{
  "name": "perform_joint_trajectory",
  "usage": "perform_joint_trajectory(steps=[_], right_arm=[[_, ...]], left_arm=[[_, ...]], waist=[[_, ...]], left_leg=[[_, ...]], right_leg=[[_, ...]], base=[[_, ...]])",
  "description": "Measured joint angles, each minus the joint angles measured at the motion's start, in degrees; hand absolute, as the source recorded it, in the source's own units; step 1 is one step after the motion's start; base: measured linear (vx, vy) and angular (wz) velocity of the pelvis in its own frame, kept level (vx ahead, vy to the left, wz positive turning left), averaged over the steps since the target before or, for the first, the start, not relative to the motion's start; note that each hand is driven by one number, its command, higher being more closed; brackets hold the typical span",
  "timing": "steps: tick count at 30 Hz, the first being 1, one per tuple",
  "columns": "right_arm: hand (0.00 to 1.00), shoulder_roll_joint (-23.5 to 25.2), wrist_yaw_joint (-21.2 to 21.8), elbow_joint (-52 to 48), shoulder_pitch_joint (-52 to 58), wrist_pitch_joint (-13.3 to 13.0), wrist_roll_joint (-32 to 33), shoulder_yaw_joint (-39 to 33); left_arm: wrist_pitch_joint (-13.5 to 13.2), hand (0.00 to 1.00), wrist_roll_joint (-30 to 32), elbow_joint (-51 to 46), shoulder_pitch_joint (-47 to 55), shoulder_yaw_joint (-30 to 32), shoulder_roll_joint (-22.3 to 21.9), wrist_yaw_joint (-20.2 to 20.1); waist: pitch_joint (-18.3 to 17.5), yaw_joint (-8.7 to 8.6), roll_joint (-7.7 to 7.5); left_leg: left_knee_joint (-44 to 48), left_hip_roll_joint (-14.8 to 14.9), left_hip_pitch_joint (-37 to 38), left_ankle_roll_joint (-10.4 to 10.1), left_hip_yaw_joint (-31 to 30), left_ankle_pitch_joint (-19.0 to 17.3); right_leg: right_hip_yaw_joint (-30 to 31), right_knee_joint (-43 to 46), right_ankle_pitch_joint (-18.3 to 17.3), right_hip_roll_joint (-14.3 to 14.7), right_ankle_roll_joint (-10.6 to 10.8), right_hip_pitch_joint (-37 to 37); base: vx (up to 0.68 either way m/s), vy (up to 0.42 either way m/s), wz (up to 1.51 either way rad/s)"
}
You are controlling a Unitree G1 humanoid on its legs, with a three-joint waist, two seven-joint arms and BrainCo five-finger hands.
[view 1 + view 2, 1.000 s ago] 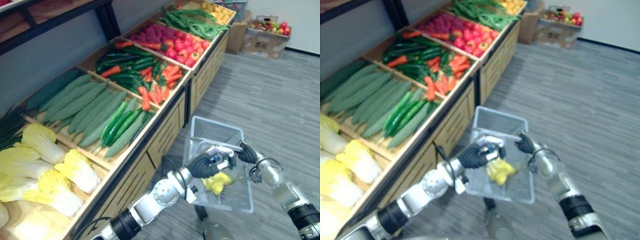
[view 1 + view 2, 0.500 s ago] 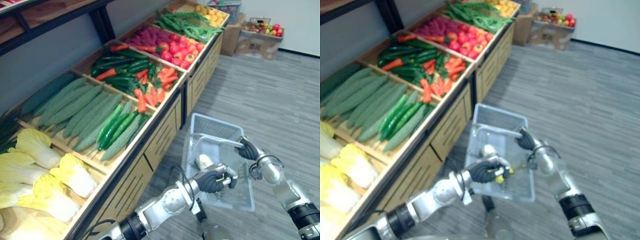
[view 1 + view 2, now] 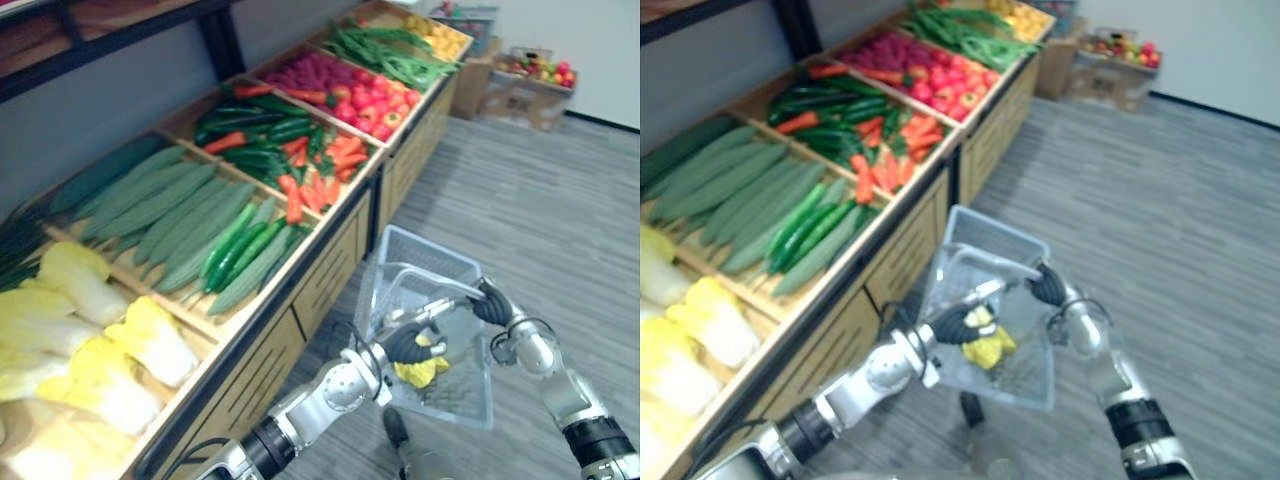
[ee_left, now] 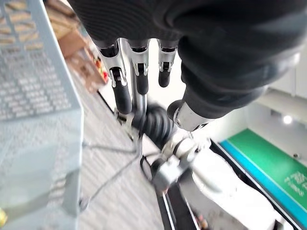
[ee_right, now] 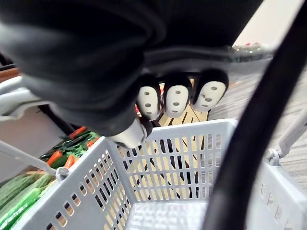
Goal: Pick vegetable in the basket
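Vegetable (image 3: 422, 372), yellow, lies in basket (image 3: 425, 258), at 5 o'clock of left hand (image 3: 408, 345); fingers loose, empty. Right hand (image 3: 492, 303) clenches handle (image 3: 455, 298). Basket tilts: vegetable could slide out.

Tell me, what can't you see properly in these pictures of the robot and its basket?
Yellow vegetable, eye views: the left robot hand covers part of it; its kind and any touching can't be told.
Handle of the basket, eye views: hidden where the right robot hand curls round it.
Basket floor, right wrist view: cut off by the picture's edge.
Fruit by the far wall, eye views: too small to name.
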Motion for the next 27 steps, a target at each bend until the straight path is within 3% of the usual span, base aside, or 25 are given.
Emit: perform_joint_trajectory(steps=[4,10,15,23,27], right_arm=[[1.0,4.4,-0.4,7.6,3.4,0.9,-0.1,-6.6],[1.0,6.9,-1.1,20.8,5.6,3.2,-0.2,-15.0],[1.0,8.5,-3.4,30.8,8.0,5.4,-0.2,-23.9],[1.0,12.6,-7.6,39.6,12.4,5.5,1.2,-34.0],[1.0,13.5,-8.2,40.7,13.3,5.4,1.9,-35.0]], left_arm=[[0.0,0.0,-5.0,-9.3,0.9,5.7,1.9,1.8],[0.0,0.0,-9.0,-15.5,7.1,15.0,2.7,2.2],[0.0,0.0,-13.2,-20.4,13.8,29.6,2.8,4.1],[1.1,0.0,-10.8,-19.9,21.4,50.5,-4.1,10.4],[3.8,0.0,-6.8,-10.5,22.3,62.4,-5.0,15.9]], waist=[[-0.1,1.1,-1.07],[-0.5,2.48,-1.78],[-0.9,3.26,-2.13],[-3.1,4.94,-3.45],[-3.8,4.87,-3.44]], left_leg=[[-3.5,-2.1,-1.9,1.4,-7.0,2.6],[-10.1,-5.5,-3.0,2.7,-15.8,7.2],[-15.3,-8.0,-4.8,4.2,-24.9,11.6],[-18.1,-9.9,-7.8,5.2,-35.0,15.0],[-18.1,-10.3,-8.0,5.4,-37.2,15.6]], right_leg=[[-5.9,-0.1,-0.3,-3.1,-0.3,1.5],[-13.1,-0.3,-1.8,-6.5,0.1,3.5],[-21.2,-1.7,-2.3,-9.1,0.6,5.9],[-30.5,-2.0,-3.7,-11.7,1.2,8.4],[-32.8,-2.0,-4.5,-11.9,0.6,9.5]], base=[[-0.07,-0.015,0.77],[-0.03,-0.019,0.79],[-0.03,-0.024,0.84],[-0.03,-0.01,0.68],[-0.02,0.0,0.32]])
